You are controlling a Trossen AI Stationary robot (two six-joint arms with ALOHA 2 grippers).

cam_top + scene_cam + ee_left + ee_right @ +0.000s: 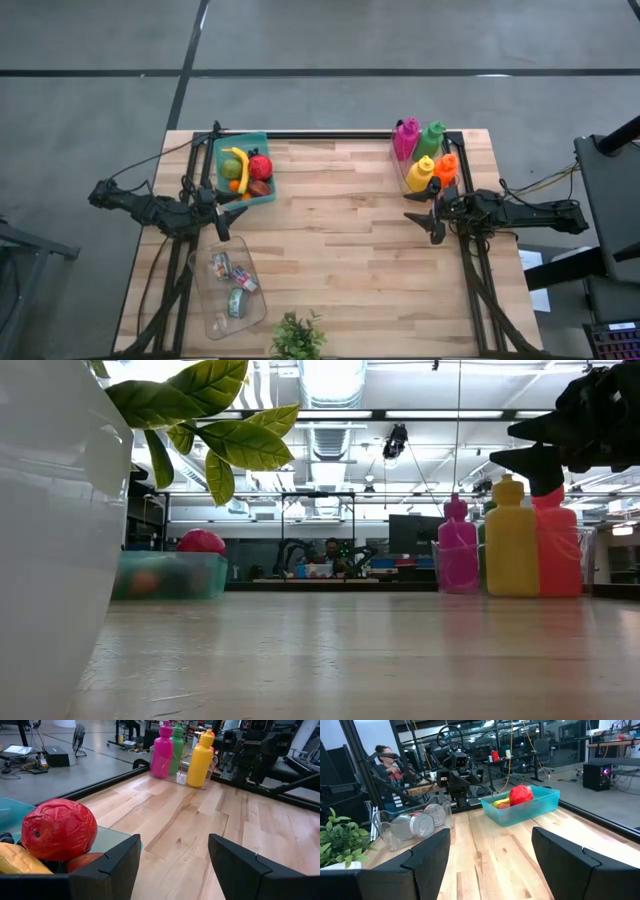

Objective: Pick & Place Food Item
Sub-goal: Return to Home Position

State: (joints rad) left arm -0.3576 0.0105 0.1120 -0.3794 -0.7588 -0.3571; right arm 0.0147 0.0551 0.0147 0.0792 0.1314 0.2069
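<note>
Ahead, tabletop (190,805) beyond left end effector (174,847)

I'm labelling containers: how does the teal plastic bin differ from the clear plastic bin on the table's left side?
The teal plastic bin is coloured; the clear plastic bin is see-through. The teal bin holds fruit; the clear bin holds metal tuna cans. Both are open-topped.

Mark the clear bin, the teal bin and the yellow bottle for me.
clear bin (203,290): high view, bare part beside the cans, by its outer wall.
teal bin (530,809): right wrist view, its long side wall.
yellow bottle (512,550): low view, middle of its body.
</note>
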